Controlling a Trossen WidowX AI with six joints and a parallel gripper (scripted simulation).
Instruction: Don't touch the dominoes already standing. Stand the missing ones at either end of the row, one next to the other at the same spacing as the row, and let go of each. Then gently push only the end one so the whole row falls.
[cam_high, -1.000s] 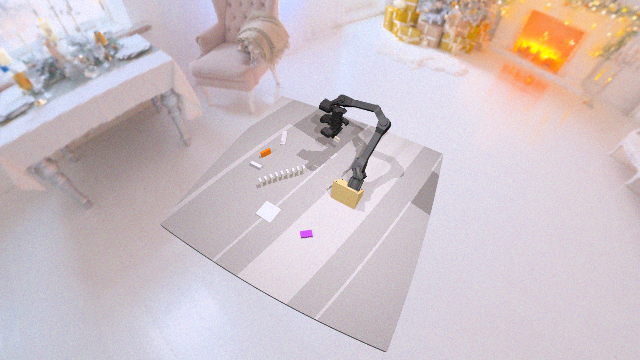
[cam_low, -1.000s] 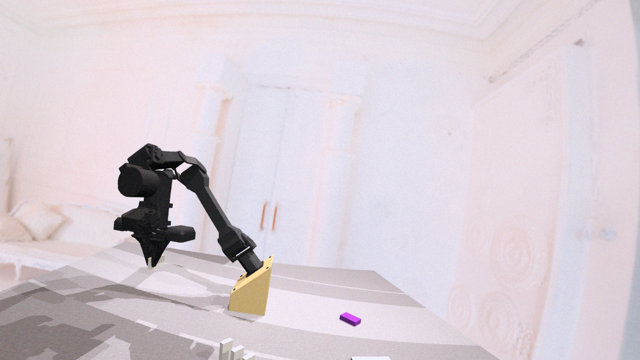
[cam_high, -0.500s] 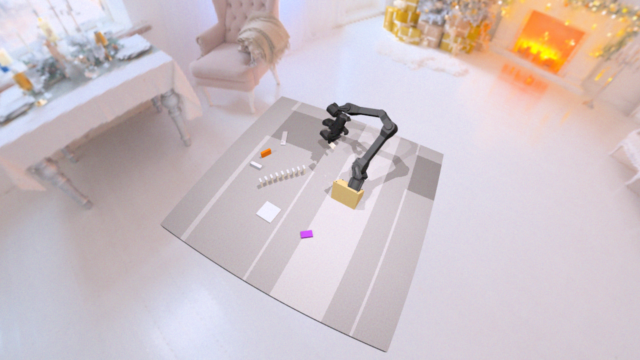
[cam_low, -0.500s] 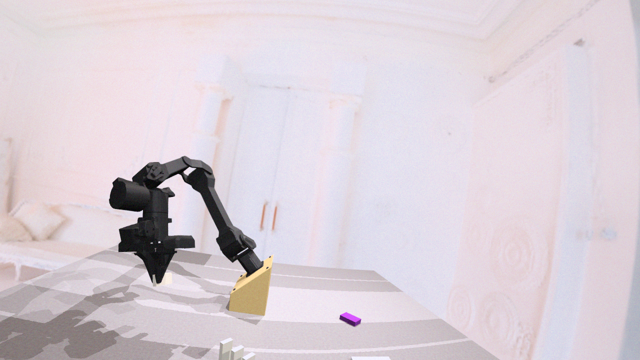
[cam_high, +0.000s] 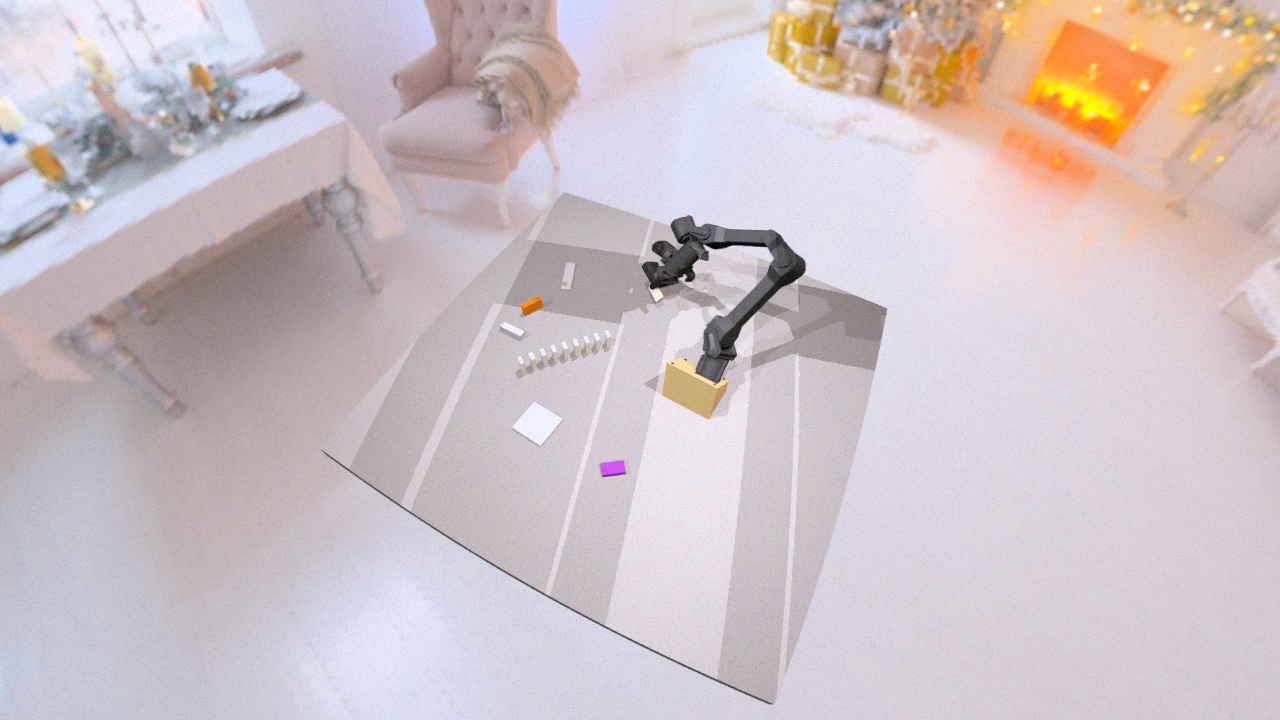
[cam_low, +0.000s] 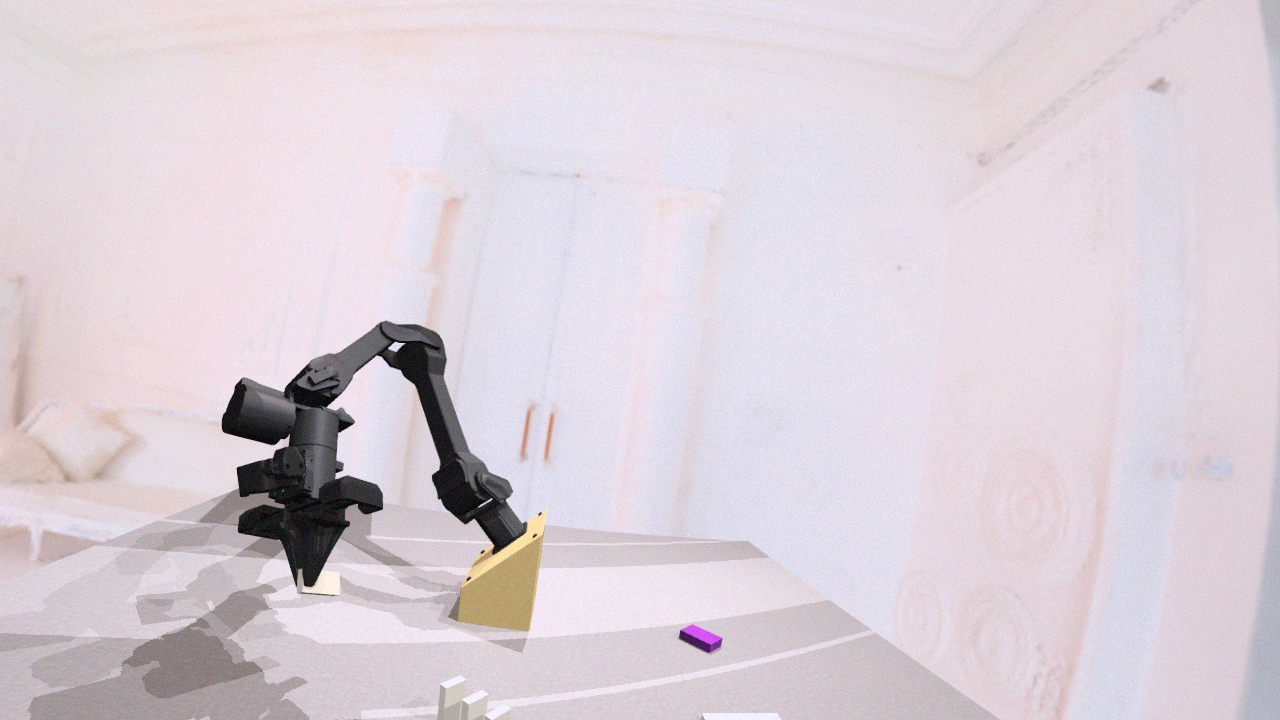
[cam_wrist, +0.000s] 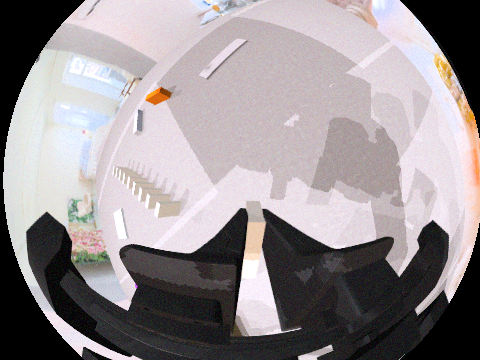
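Note:
Several cream dominoes stand upright in a row (cam_high: 564, 351) (cam_wrist: 143, 190); its near end shows at the bottom edge of the exterior view (cam_low: 452, 699). My gripper (cam_high: 656, 285) (cam_low: 310, 580) (cam_wrist: 252, 215) is shut on a cream domino (cam_high: 656, 294) (cam_low: 324, 584) (cam_wrist: 254, 239), which sticks out from the fingertips. It is off beyond the row's right end in the top view, apart from the row. The exact height of the domino over the table is hard to tell. A small whitish block (cam_high: 512, 330) (cam_wrist: 138, 121) lies beyond the row's other end; whether it is a domino is unclear.
An orange block (cam_high: 531, 306) (cam_wrist: 158, 96) and a flat pale strip (cam_high: 568, 275) (cam_wrist: 224, 58) lie behind the row. A white square tile (cam_high: 537, 423) (cam_wrist: 120, 223) and a purple block (cam_high: 613, 468) (cam_low: 699, 638) lie on its other side. The arm stands on a yellow base (cam_high: 693, 390) (cam_low: 499, 592).

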